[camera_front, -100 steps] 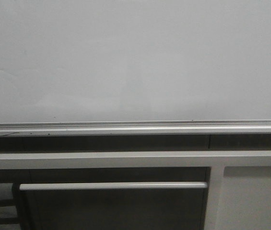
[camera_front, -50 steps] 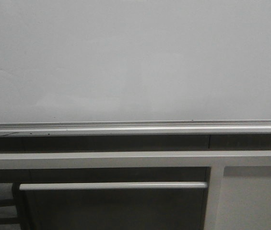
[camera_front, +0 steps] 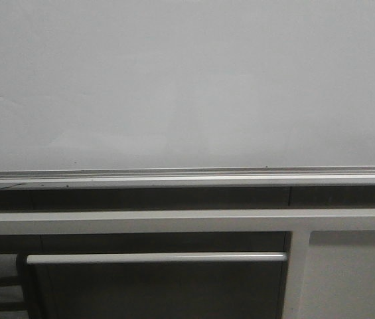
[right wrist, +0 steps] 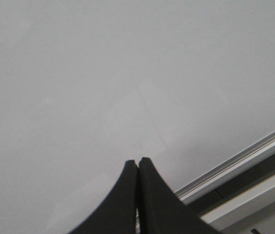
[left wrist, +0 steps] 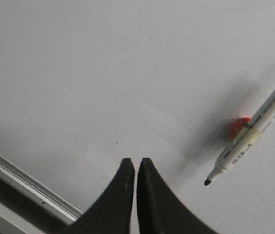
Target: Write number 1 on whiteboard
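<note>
Whiteboard (camera_front: 187, 80) fills the upper half of the front view, pale grey-white and glossy, surface bare of ink wherever it shows. Silver tray rail (camera_front: 187, 177) runs along its lower edge; nothing sits in it except a thin dark line near the left end, too small to identify. Below it, white-framed cabinet panels (camera_front: 346, 272) and a horizontal white bar (camera_front: 157, 257); the dark recess behind the bar is too dim to read.

No arm or gripper shows in the front view.

Left wrist view: left gripper (left wrist: 135, 161) has its black fingers pressed together, only a hairline slit between the tips, nothing pinched. It is pointed at the board; contact can't be judged. Beside it, apart from the fingers, a white marker (left wrist: 251, 134) with printed label, uncapped, dark tip (left wrist: 207, 182) close to the board, barrel cut off by the frame edge so its support is hidden. A small red blob (left wrist: 237, 127) sits partly behind the barrel; can't tell what it is. The marker casts a soft shadow on the board.

Right wrist view: right gripper (right wrist: 137, 162) likewise closed tip to tip, empty, facing blank board with the rail at one corner.

Number 1: no stroke visible in any view.
</note>
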You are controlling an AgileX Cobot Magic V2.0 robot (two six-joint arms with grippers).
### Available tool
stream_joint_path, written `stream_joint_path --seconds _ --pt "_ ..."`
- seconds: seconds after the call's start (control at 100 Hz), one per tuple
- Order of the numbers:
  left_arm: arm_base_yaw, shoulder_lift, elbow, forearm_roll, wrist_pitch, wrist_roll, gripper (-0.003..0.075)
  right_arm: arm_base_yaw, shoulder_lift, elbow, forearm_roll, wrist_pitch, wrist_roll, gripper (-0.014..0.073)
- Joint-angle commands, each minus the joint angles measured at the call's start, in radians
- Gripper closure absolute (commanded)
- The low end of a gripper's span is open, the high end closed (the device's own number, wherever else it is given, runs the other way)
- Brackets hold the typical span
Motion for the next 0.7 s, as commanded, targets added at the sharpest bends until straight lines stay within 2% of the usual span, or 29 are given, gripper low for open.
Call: stream_joint_path --seconds 0.0,0.1,0.2,0.33,0.41,0.49,0.58,0.65,0.69 --pt "0.003 -0.022 0.024 -0.099 -0.048 -0.011 0.0741 -0.004 -0.017 0.009 0.054 -0.055 -0.004 0.0657" --pt "0.003 -0.02 -0.03 -0.079 0.025 0.001 0.0741 -0.004 -0.012 -0.045 0.036 0.025 -0.03 0.0653" --pt "0.003 0.005 -0.135 0.02 0.126 0.033 0.0741 -0.004 0.027 -0.132 0.03 0.109 -0.135 0.0642" --pt "0.003 0.1 -0.309 0.158 0.291 0.127 0.0741 -0.004 0.147 -0.259 -0.016 0.248 -0.172 0.0642" --pt "0.003 0.189 -0.418 0.178 0.379 0.211 0.0741 -0.004 0.242 -0.336 -0.06 0.328 -0.172 0.0642" --pt "0.003 0.269 -0.497 0.171 0.421 0.288 0.0741 -0.004 0.335 -0.412 -0.097 0.385 -0.174 0.0643" --pt "0.003 0.343 -0.56 0.166 0.451 0.316 0.074 -0.004 0.403 -0.471 -0.115 0.414 -0.178 0.0641" --pt "0.003 0.387 -0.588 0.164 0.453 0.316 0.0738 -0.004 0.428 -0.499 -0.115 0.414 -0.18 0.0613" --pt "0.003 0.405 -0.598 0.164 0.453 0.318 0.0729 -0.004 0.432 -0.508 -0.115 0.414 -0.18 0.0568"
